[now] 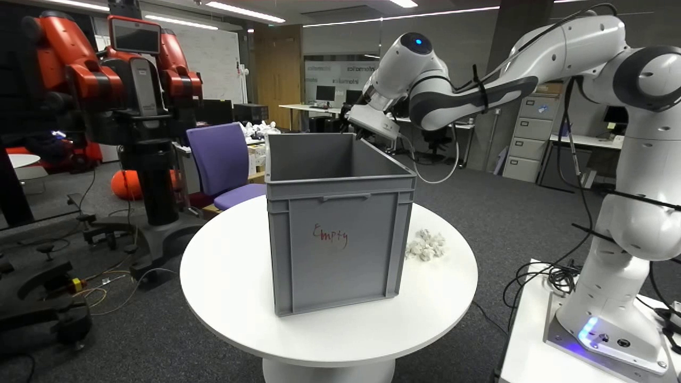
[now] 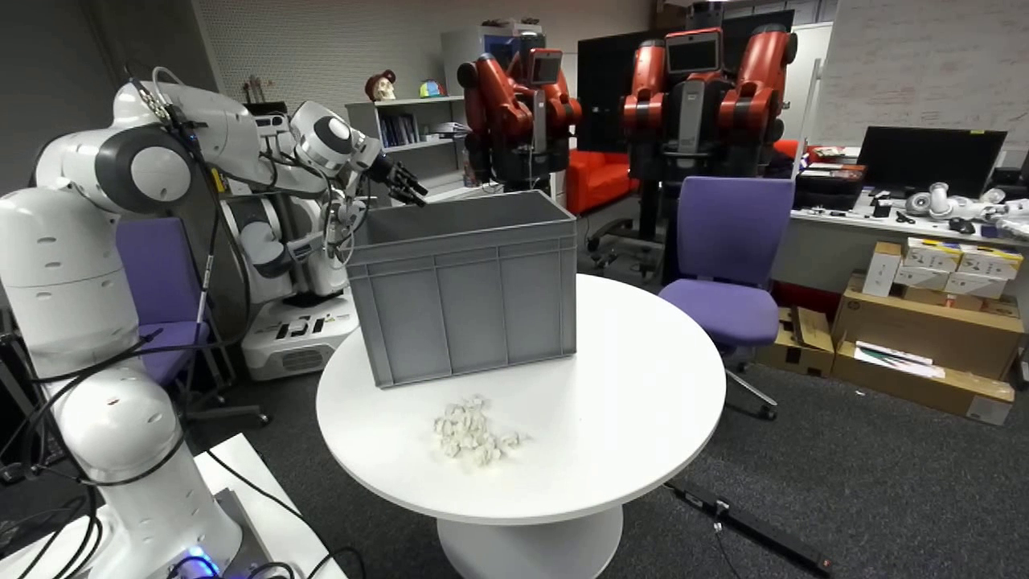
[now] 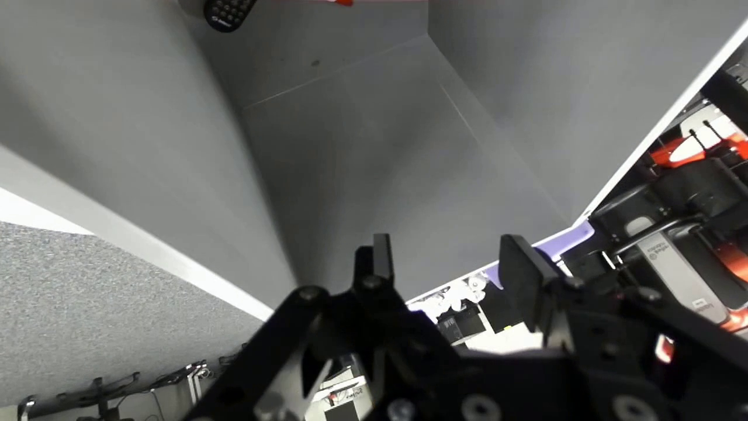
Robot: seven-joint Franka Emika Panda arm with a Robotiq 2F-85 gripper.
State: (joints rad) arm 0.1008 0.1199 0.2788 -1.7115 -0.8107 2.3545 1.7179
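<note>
My gripper (image 3: 449,252) stands open in the wrist view, its two dark fingers apart and nothing between them. It is nearest the grey bin (image 1: 340,250), an open-topped box on a round white table with "Empty" handwritten in red on its side. In an exterior view the fingers (image 2: 407,191) hang just above the bin's back rim, tilted downward. The wrist view looks into the bin, where a black remote control (image 3: 225,14) lies at the top edge of the picture. A small orange-red piece (image 3: 343,2) barely shows beside it.
A heap of crumpled white pieces (image 2: 470,434) lies on the round table (image 2: 643,402) beside the bin. Purple chairs (image 2: 727,257), red robots (image 1: 143,80) and stacked boxes (image 2: 924,322) stand around. Cables (image 1: 564,276) trail by the arm's base.
</note>
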